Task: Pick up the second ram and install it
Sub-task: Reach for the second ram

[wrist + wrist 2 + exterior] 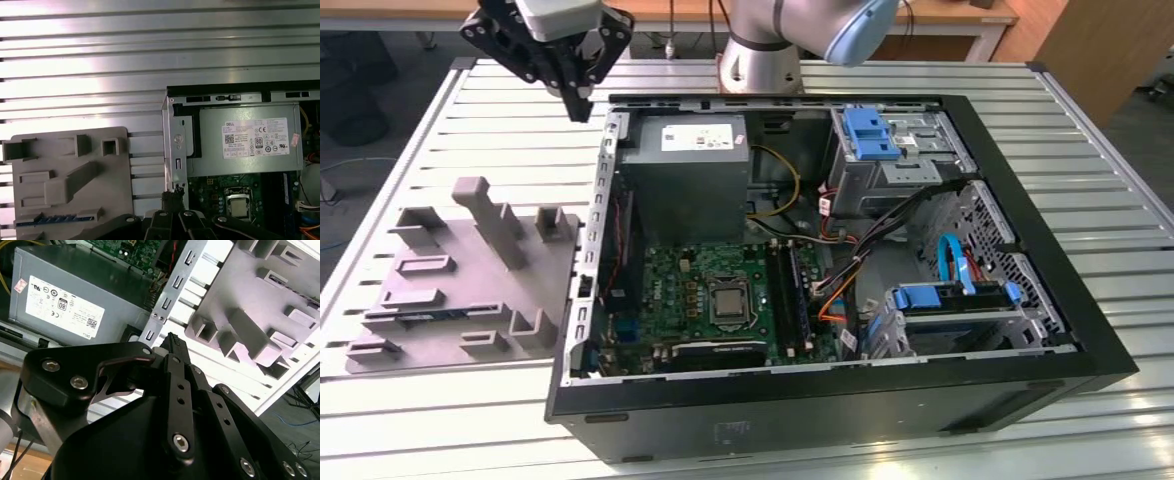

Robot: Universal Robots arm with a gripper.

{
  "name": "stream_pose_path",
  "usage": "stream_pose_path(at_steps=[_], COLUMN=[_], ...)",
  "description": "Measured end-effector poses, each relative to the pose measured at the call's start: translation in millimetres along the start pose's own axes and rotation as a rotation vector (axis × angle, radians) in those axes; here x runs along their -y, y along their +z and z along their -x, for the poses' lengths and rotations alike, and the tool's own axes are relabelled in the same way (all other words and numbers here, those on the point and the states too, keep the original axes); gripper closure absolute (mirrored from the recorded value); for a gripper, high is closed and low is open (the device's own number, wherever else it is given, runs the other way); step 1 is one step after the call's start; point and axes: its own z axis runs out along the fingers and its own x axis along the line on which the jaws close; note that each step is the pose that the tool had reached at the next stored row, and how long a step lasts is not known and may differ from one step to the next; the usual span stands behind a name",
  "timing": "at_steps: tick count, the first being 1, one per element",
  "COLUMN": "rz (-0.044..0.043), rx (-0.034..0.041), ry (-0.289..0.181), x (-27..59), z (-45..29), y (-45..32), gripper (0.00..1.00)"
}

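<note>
on the exterior view's left the grey fixture block [454,280] sits on the slatted table [1067,90]. the second ram [434,314] rests in a low slot of it, i think so that it is kept straight for a clean grasp. the gripper [576,108] hangs by the corner of the open computer case [854,400], well apart from the ram, jaws pressed together and empty. the black memory slots [787,285] lie further right, inside the case.
</note>
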Motion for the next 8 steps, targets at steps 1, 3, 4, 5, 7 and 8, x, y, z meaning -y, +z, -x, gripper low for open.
stream_pose_path(at_steps=[1, 3, 4, 5, 7, 8], rz=[-0.0001, -0.0001, -0.0001, -0.0001, 0.0, -0.0001], rx=[0.0, 0.0001, 0.0002, 0.0002, 0.0006, 0.0007], ry=[0.0, 0.0, 0.0, 0.0, 0.0, 0.0], x=[0.2, 0.6, 0.8, 1.0, 1.3, 1.5], z=[-2.5, -7.5, -10.1, -12.5, -17.4, -19.6], y=[-0.1, -0.2, -0.3, -0.3, -0.4, -0.5], gripper=[0.89, 0.89, 0.89, 0.89, 0.89, 0.89])
